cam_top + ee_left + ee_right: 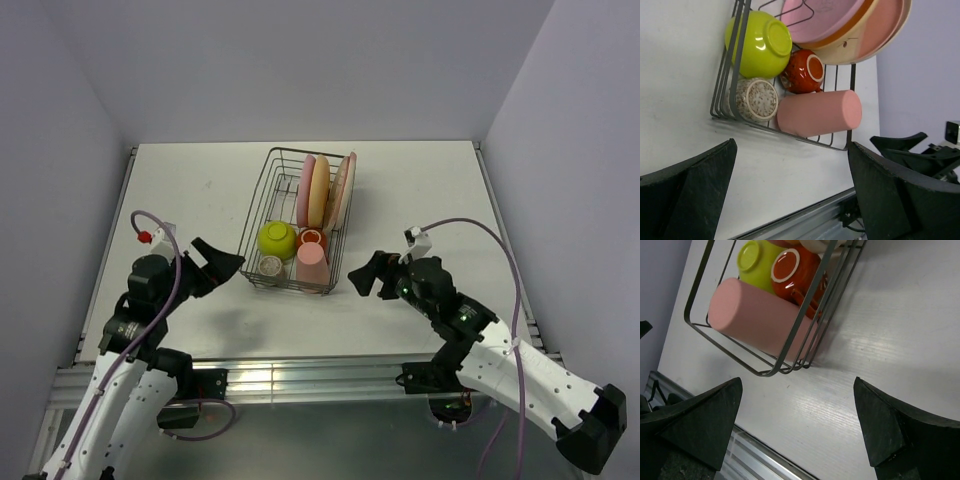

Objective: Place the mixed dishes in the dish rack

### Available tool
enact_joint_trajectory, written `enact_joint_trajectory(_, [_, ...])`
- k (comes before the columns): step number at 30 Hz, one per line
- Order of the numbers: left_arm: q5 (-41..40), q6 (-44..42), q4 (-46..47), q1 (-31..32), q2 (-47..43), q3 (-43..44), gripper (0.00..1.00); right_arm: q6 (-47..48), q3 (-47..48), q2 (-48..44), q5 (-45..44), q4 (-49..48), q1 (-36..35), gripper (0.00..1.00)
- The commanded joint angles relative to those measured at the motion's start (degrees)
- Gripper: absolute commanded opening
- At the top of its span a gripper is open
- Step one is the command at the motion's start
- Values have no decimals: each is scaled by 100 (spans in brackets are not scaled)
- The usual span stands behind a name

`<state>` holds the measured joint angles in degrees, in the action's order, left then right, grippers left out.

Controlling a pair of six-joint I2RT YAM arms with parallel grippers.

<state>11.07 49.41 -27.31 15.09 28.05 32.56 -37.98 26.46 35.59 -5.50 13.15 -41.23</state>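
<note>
Grippers first. The left gripper (222, 262) is wide open and holds nothing. It hangs well above the table (180, 190). The rack (254, 208) is just to its right and a little ahead. The gripper tips point at the rack's near left corner, close to the wire but not touching.

The rack is long. Its long way runs straight away from the arms, and its near short end sits between the two grippers.

Every dish I can see is inside the rack. Closest to the left gripper are the small cup (270, 265) and, just past it, the green bowl (277, 239), which is upside down. To the right of those are the red mug (312, 238) and the pink cup (311, 262), in the corner near the right gripper. The plates (322, 190) stand on edge, side by side, at the far end, away from both grippers.

The right gripper (362, 275) is wide open too, and it holds nothing. The rack is just to its left, and the tips point at the near right corner. In the right wrist view the pink cup (755, 320) shows right behind the wires.

Both grippers are about as near to the rack as each other. I think the loading is done, so the next move may just be pulling back.
</note>
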Motion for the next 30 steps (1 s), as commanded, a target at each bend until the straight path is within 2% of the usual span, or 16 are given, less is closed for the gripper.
enact_joint_trajectory(1, [466,648,708,11,-378,-407,99,-245,-394,-184,48,-865,-139,100])
enact_joint_trajectory(9, [572,807,789,20,-1293,-856,99,-280,-923,-877,-83,-1156,-368,100])
enact_joint_trajectory(23, [1072,1124,991,20,-1645,-1568,99,-316,-1336,-1660,49,-1218,-385,100])
enact_joint_trajectory(30, [1196,1290,965,20,-2163,-1753,99,-430,-1661,-2205,58,-1192,-385,100])
